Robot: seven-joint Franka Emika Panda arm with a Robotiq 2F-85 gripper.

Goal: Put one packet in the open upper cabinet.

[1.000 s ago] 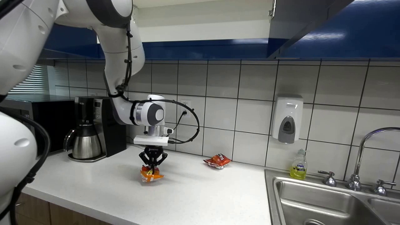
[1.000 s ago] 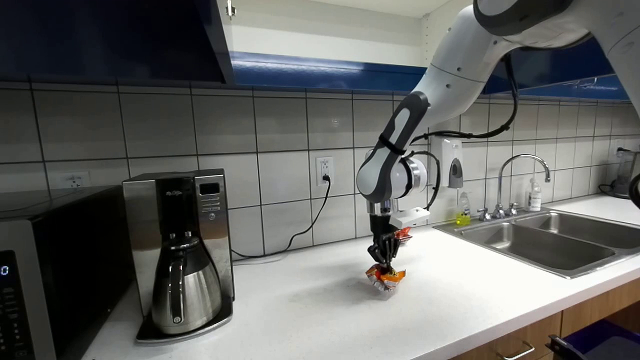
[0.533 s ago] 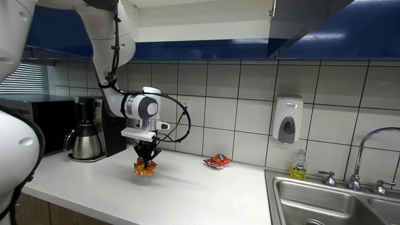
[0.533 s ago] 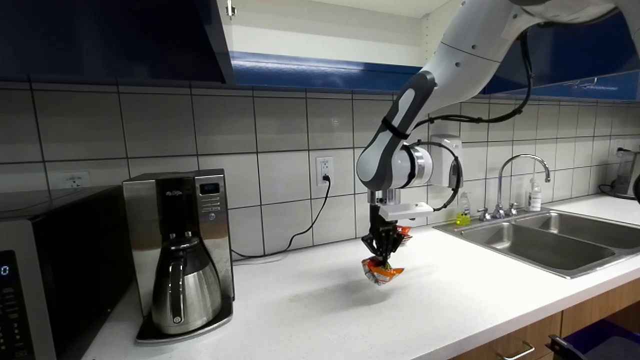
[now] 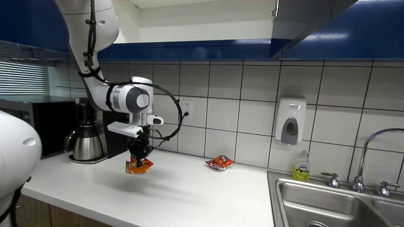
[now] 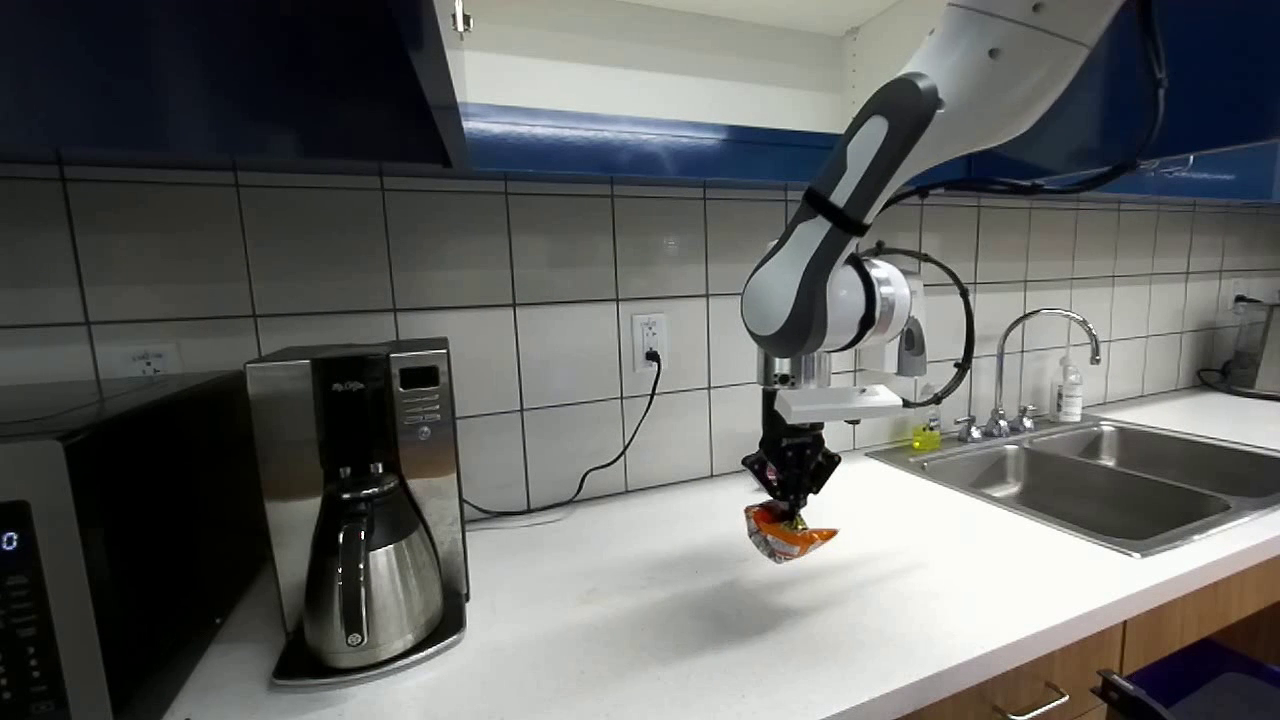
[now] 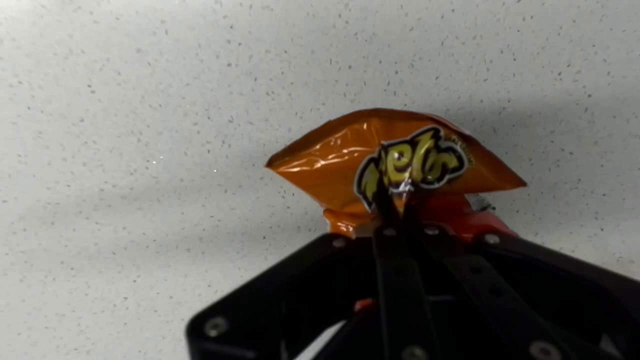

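Observation:
My gripper is shut on the crinkled orange packet with yellow lettering, pinching its middle; the pinched part is hidden between the fingers. In both exterior views the gripper (image 5: 139,163) (image 6: 793,510) holds the packet (image 5: 135,169) (image 6: 782,542) a little above the white counter, with a shadow below it. In the wrist view the packet (image 7: 320,167) spreads out beyond the fingertips (image 7: 395,207). The open upper cabinet (image 5: 205,49) (image 6: 650,140), with dark blue trim and white interior, is on the wall above and behind the gripper. Its top is out of view.
A redder packet (image 5: 220,162) lies on the counter near the tiled wall. A coffee maker (image 5: 86,142) (image 6: 375,580) and a microwave (image 6: 150,520) stand at one end. The sink (image 5: 315,198) and a soap bottle (image 5: 302,167) are at the other. A swung-open cabinet door (image 5: 293,28) borders the opening.
The gripper has lifted the orange packet off the counter and, in an exterior view, carried it toward the coffee maker. The arm has drawn back. The redder packet has not moved.

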